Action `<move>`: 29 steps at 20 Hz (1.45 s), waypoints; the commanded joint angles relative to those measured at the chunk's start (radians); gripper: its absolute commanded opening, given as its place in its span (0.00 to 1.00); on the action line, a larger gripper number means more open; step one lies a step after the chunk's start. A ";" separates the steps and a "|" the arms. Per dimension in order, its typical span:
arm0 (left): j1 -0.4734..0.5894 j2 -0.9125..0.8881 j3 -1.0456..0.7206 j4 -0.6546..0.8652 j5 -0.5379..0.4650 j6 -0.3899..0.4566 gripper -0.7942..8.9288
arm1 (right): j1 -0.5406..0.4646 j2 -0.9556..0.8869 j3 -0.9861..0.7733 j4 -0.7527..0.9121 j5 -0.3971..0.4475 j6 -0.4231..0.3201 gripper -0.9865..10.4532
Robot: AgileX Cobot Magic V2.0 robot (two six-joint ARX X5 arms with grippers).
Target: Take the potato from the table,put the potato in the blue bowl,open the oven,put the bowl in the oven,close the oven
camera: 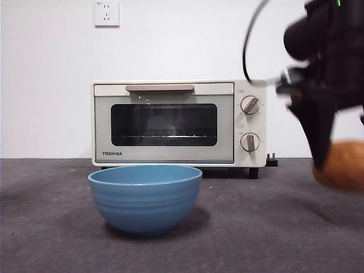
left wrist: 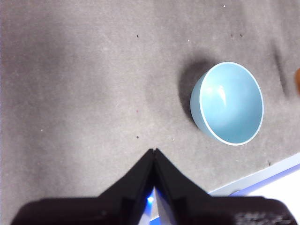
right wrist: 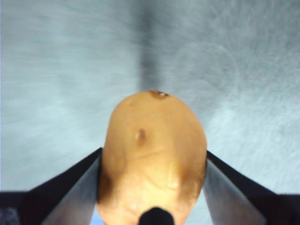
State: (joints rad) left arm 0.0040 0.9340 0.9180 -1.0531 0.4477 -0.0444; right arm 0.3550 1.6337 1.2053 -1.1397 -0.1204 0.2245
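Note:
My right gripper (right wrist: 152,161) is shut on the orange-brown potato (right wrist: 152,159), one jaw on each side of it. In the front view that gripper (camera: 327,153) hangs at the right edge, holding the potato (camera: 344,166) above the table (camera: 256,227). The blue bowl (camera: 145,196) stands upright at centre, in front of the oven (camera: 179,122), whose door is closed. The bowl (left wrist: 229,104) holds nothing in the left wrist view. My left gripper (left wrist: 154,151) is shut with nothing in it, hovering over bare table away from the bowl.
A wall socket (camera: 107,12) sits high on the white wall behind the oven. A black plug (camera: 272,160) lies beside the oven's right foot. A pale table edge (left wrist: 262,176) shows in the left wrist view.

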 commanded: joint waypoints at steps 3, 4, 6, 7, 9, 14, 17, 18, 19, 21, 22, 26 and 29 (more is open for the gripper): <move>0.003 0.000 0.000 0.011 -0.001 0.015 0.08 | 0.095 -0.024 0.160 -0.035 -0.083 0.008 0.08; 0.003 0.000 0.000 0.020 -0.001 0.015 0.08 | 0.138 -0.024 0.183 -0.016 -0.082 0.008 0.08; 0.003 0.000 0.000 0.033 -0.001 0.014 0.08 | 0.230 -0.020 0.222 0.030 -0.081 0.016 0.08; 0.003 0.001 0.000 0.033 0.000 0.014 0.08 | 0.271 -0.013 0.240 0.048 -0.081 0.020 0.08; 0.003 0.003 0.000 0.034 0.000 0.014 0.08 | 0.341 0.022 0.293 0.056 -0.076 0.027 0.08; 0.003 0.003 0.000 0.032 -0.001 0.014 0.08 | 0.432 0.173 0.427 0.048 -0.063 0.037 0.08; 0.003 0.003 0.000 0.034 -0.002 0.014 0.08 | 0.461 0.280 0.486 0.041 -0.064 0.031 0.08; 0.003 0.003 0.000 0.033 -0.002 0.014 0.08 | 0.470 0.314 0.500 0.037 -0.069 0.032 0.08; 0.003 0.004 0.000 0.033 -0.003 0.014 0.08 | 0.477 0.343 0.508 0.034 -0.077 0.032 0.08; 0.003 0.005 0.000 0.033 -0.003 0.015 0.08 | 0.491 0.384 0.508 0.037 -0.077 0.032 0.08; 0.003 0.005 0.000 0.033 -0.003 0.015 0.08 | 0.497 0.398 0.508 0.038 -0.077 0.032 0.08; 0.003 0.005 0.000 0.035 -0.003 0.015 0.08 | 0.497 0.419 0.508 0.048 -0.060 0.032 0.09; 0.003 0.006 0.000 0.039 -0.003 0.015 0.08 | 0.497 0.419 0.508 0.043 -0.051 0.034 0.21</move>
State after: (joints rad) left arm 0.0040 0.9386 0.9180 -1.0225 0.4469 -0.0444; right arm 0.8497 2.0384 1.7092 -1.0988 -0.1745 0.2512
